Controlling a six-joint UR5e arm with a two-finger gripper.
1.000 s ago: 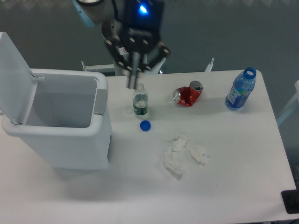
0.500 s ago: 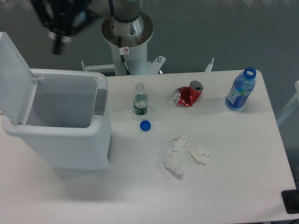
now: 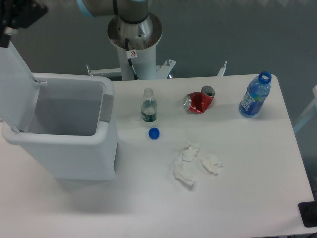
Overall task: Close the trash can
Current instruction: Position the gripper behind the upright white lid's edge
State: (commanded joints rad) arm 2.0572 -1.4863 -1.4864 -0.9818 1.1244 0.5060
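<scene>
Standing open at the left of the frame, the trash can (image 3: 64, 136) rests on the white surface (image 3: 237, 198) with its lid (image 3: 14, 79) raised upright on the far-left side. The end effector (image 3: 6, 30) sits at the upper left corner, just above the lid's top edge; its finger opening cannot be determined. A small clear bottle (image 3: 148, 105), blue cap (image 3: 154, 133), crushed red can (image 3: 199, 100), blue bottle (image 3: 255, 95) and crumpled tissues (image 3: 194, 163) occupy the surface.
</scene>
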